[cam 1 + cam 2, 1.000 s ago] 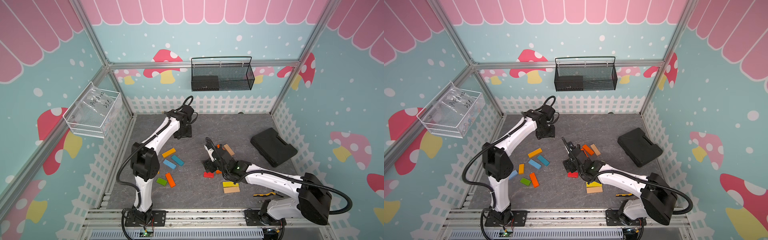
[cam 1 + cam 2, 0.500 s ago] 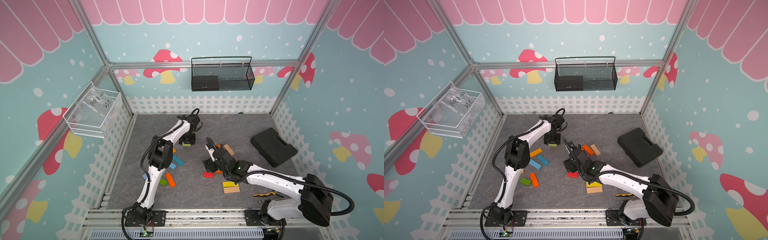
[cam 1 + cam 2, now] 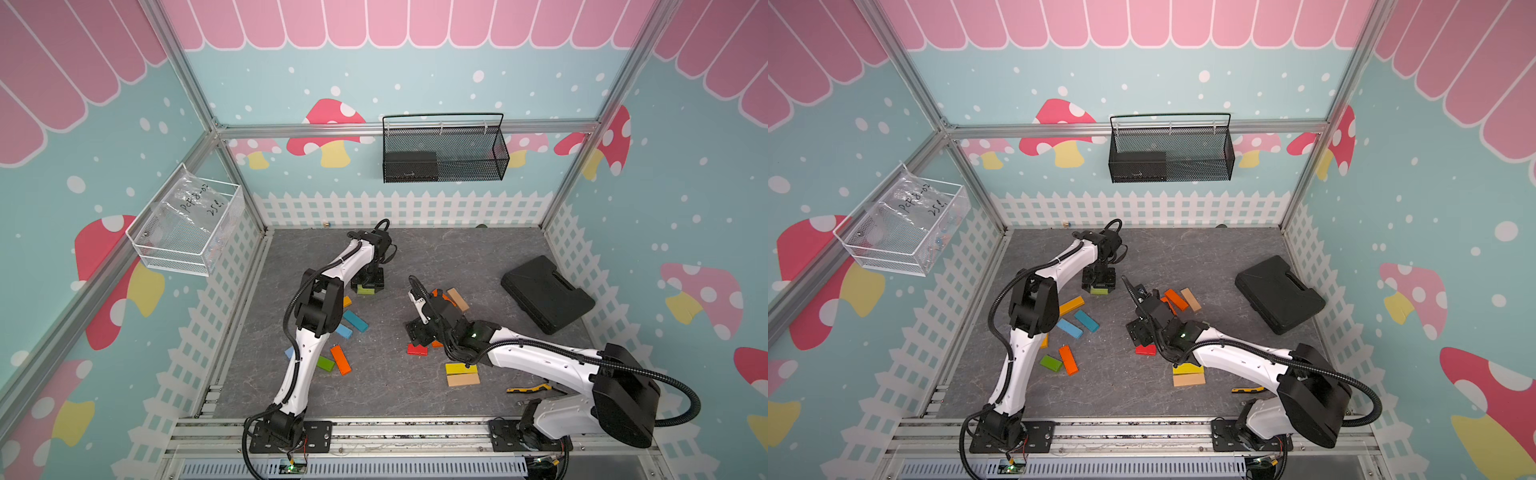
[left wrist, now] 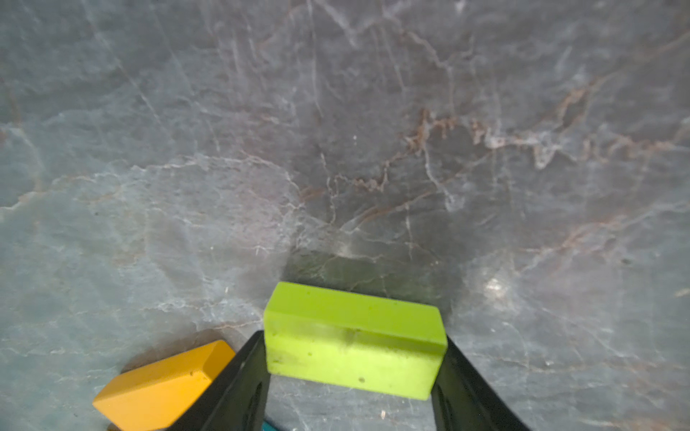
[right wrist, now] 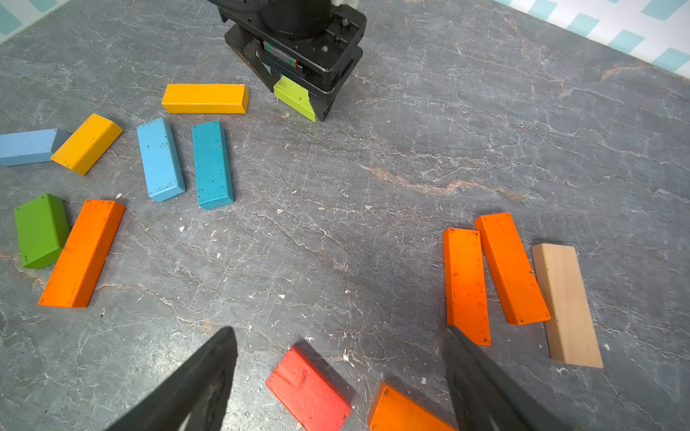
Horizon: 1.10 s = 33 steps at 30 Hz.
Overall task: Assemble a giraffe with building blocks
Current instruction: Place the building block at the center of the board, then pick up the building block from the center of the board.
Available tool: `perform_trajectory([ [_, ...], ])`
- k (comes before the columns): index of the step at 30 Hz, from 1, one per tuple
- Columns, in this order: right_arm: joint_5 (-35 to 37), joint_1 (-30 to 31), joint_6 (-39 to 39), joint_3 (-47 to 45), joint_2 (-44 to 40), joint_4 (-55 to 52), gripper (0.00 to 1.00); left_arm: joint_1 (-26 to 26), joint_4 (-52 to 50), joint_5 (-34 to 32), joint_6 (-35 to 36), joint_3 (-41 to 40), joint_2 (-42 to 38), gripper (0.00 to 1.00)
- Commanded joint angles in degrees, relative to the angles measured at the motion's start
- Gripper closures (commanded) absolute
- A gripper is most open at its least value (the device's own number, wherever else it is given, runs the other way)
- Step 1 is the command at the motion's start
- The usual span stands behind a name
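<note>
The lime block (image 4: 353, 354) lay lengthwise between the left tool's (image 4: 353, 339) fingers, grip uncertain; the right tool (image 5: 339, 332) stood open.

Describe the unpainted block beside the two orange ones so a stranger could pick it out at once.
Start at the black case on the table's right side. Just inward of it lies a row of three; the tan block is nearest the case, bare wood against two orange blocks.
</note>
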Motion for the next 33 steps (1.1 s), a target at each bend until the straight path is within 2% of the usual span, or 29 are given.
perform_trajectory([
  [1, 0.6, 0.4, 0.6, 1.8, 0.5, -0.5, 0.12, 0.4, -0.1, -1.0, 0.2, -2.2, -0.6, 0.29],
  [4, 0.8, 0.4, 0.6, 2.2, 0.6, -0.9, 0.12, 0.5, -0.1, -1.0, -0.3, -3.1, -1.9, 0.22],
  [12, 2.2, 0.4, 0.0, 4.2, 1.1, -3.2, 0.11, 0.5, -0.2, 1.4, 0.8, -1.4, -7.9, 0.14],
  [14, 2.5, 0.4, -0.6, 5.4, 1.4, -3.7, 0.11, 0.5, -0.1, 1.2, 0.9, -0.7, -12.2, 0.08],
  [18, 3.3, 0.9, -1.4, 9.1, 4.2, -4.8, 0.11, 0.2, 0.3, -2.5, 0.3, -1.7, -23.7, 0.05],
  [21, 3.6, 2.1, -2.3, 14.6, 10.0, -6.4, 0.12, 0.8, 2.5, -6.2, -2.3, -8.1, -34.8, 0.05],
  [25, 4.5, 3.6, -3.3, 29.0, 22.9, -12.8, 0.15, 3.6, 7.9, -7.7, -7.7, -23.5, -50.7, 0.06],
  [29, 4.1, 4.2, -3.3, 45.3, 37.0, -21.2, 0.18, 8.9, 13.1, -4.4, -11.8, -37.7, -65.0, 0.08],
  [33, 1.9, 4.3, -3.7, 58.6, 47.6, -27.3, 0.23, 12.9, 13.8, -1.8, -12.1, -43.2, -72.8, 0.08],
])
